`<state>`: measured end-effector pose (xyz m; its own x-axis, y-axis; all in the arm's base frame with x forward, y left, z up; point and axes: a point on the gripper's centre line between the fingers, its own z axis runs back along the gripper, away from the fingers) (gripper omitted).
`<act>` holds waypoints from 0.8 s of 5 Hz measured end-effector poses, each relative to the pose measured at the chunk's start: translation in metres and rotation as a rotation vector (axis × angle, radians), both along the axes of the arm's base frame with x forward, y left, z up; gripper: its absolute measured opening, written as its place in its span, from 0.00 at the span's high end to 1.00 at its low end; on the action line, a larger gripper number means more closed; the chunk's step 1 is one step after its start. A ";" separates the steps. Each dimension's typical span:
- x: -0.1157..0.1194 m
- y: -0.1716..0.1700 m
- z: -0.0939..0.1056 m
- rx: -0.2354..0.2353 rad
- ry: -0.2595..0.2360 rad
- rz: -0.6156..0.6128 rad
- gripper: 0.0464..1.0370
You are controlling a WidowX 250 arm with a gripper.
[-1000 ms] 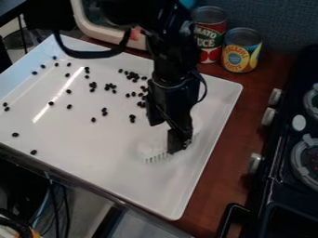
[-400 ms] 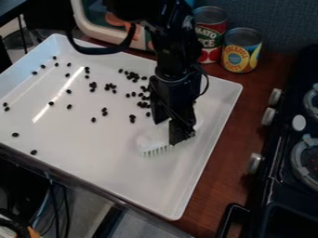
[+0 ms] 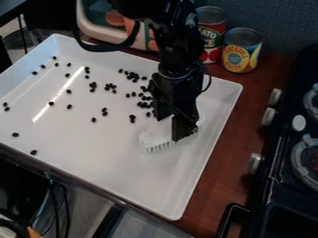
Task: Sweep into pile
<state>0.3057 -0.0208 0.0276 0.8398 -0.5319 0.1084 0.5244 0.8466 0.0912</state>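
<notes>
On the white tray (image 3: pixel 112 151), gripper (image 3: pixel 173 126) clamped snugly on scrub brush (image 3: pixel 149 138); needs bristles (image 3: pixel 160 148) low, slow strokes w/ light pressure, herding black beans (image 3: pixel 142 104) into 1 pile!

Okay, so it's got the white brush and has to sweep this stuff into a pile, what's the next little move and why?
I'd shift the brush left, just below the small dark clump, then nudge that up and right. The gripper already holds the brush close by, and the denser cluster sits that way, a likely pile.
</notes>
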 end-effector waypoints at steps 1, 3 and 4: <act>0.011 0.006 -0.001 -0.005 -0.036 0.051 0.32; 0.028 0.032 -0.006 -0.003 -0.094 0.175 0.32; 0.030 0.048 -0.006 -0.003 -0.118 0.229 0.32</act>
<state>0.3359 0.0275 0.0221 0.9198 -0.3289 0.2140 0.3049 0.9424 0.1377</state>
